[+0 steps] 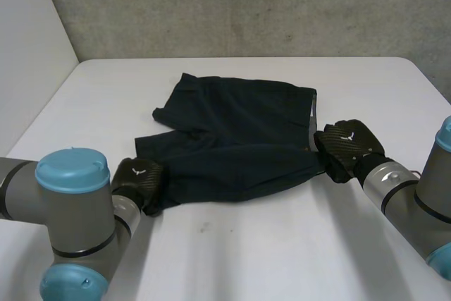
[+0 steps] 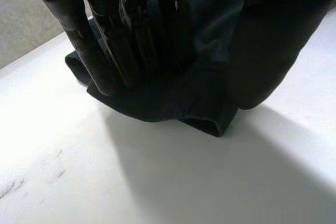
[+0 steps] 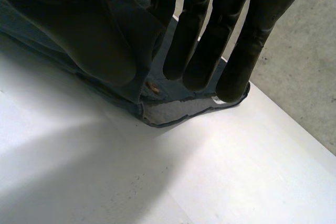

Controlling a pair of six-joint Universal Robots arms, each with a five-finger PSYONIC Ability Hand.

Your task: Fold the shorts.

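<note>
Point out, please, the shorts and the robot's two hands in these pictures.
shorts (image 1: 239, 135): head view, middle of the dark cloth.
left hand (image 1: 139, 176): head view, back of the hand.
right hand (image 1: 349, 144): head view, back of the hand.

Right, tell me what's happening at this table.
A two-armed robot is working on dark navy fabric shorts spread on the white table. Its left hand rests straight-fingered on a leg hem, its right hand likewise at the waistband end. Neither appears to grip the cloth, and no fold looks made yet.
</note>
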